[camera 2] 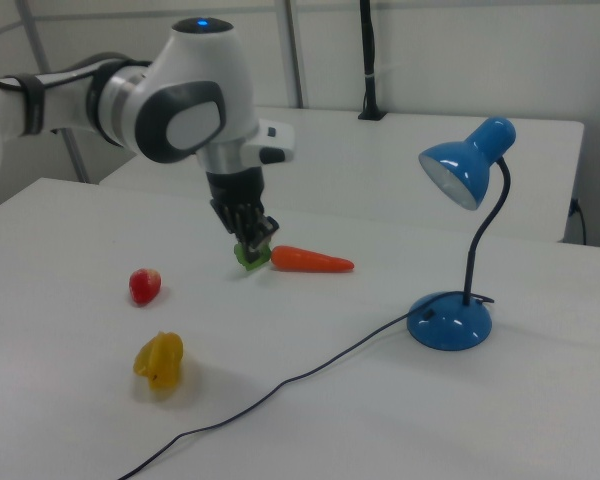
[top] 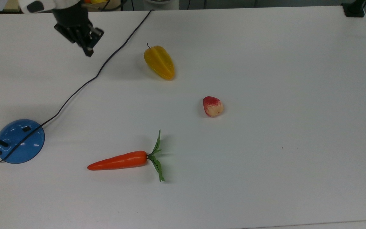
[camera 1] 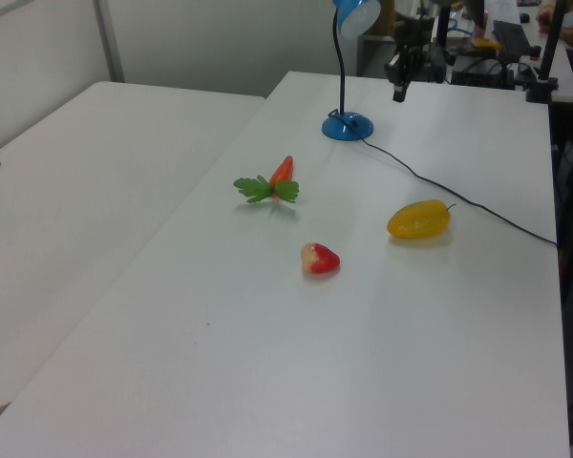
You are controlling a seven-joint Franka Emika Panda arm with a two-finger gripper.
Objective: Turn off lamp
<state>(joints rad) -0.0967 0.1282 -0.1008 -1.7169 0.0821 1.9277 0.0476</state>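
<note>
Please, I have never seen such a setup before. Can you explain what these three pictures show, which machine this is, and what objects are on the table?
It is a robot arm with a two-finger claw, filmed by three cameras: one from above, two from the sides. The claw hangs over the white table, holding nothing, apart from the blue lamp. The lamp's black cord runs across the table. Also lying there: a toy carrot, a yellow star fruit and a small red fruit.
</note>
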